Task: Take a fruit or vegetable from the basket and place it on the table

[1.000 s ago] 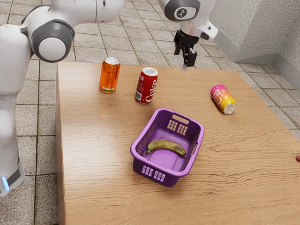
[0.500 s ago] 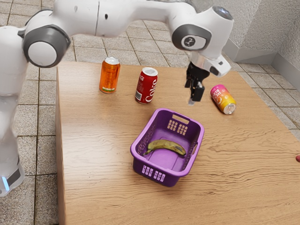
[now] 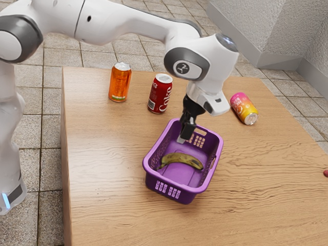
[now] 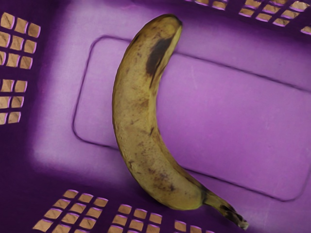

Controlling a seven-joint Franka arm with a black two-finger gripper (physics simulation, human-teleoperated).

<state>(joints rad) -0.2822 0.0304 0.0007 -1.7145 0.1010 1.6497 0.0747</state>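
My gripper (image 3: 185,134) is open and points down over the far part of the purple basket (image 3: 149,159), with nothing held. Below it a brownish-yellow banana (image 3: 181,159) lies on the basket floor, a gap separating the two. In the wrist view the whole banana (image 4: 141,116) is visible, curved and dark-spotted, with its stem close to a slotted wall of the basket (image 4: 233,102).
An orange can (image 3: 120,83) and a red Coke can (image 3: 160,94) stand on the wooden table (image 3: 107,169) beyond the basket. A pink-and-yellow can (image 3: 244,108) lies on its side toward the exterior view's right. A small red thing (image 3: 326,173) shows at that view's right edge.
My hand has come from beyond the table's far edge, passed near the pink-and-yellow can, and moved down and toward the exterior view's left over the basket. The banana and basket have stayed put.
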